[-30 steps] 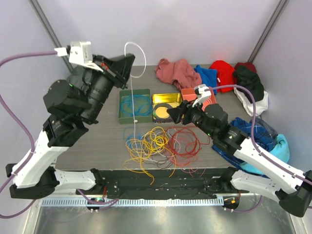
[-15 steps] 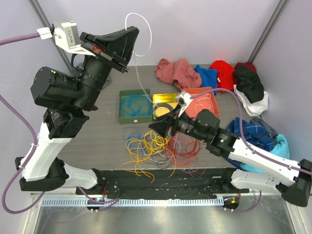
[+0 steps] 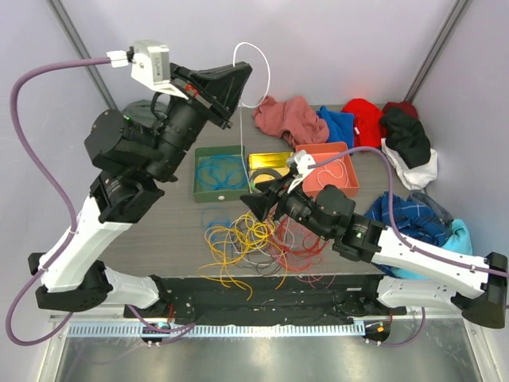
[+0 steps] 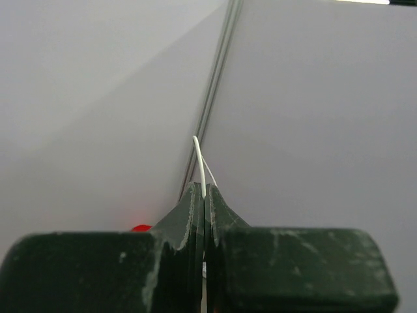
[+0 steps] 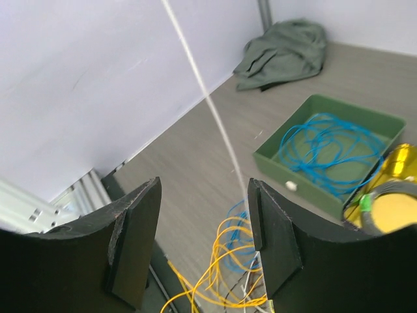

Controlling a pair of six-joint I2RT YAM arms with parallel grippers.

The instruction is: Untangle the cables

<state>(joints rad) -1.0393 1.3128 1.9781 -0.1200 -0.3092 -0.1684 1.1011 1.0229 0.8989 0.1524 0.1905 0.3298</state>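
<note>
A tangle of cables (image 3: 258, 239) in yellow, red, blue, orange and dark brown lies at the table's near middle. My left gripper (image 3: 236, 81) is raised high and shut on a white cable (image 3: 240, 143) that loops above it and hangs down to the pile. In the left wrist view the white cable (image 4: 201, 169) is pinched between the closed fingertips. My right gripper (image 3: 254, 200) is open well above the pile, beside the hanging white strand (image 5: 207, 91), which runs between its fingers (image 5: 270, 241) without touching them.
A green tray (image 3: 203, 184) holds a blue cable (image 3: 220, 171). A yellow tray (image 3: 270, 158) holds a black coiled ring, and an orange tray (image 3: 350, 189) holds a white cable. Piles of cloth (image 3: 290, 118) lie along the back and right edges.
My left gripper has swung right and up with the white cable, drawing it taut. My right gripper has moved left and forward over the pile, towards the hanging strand.
</note>
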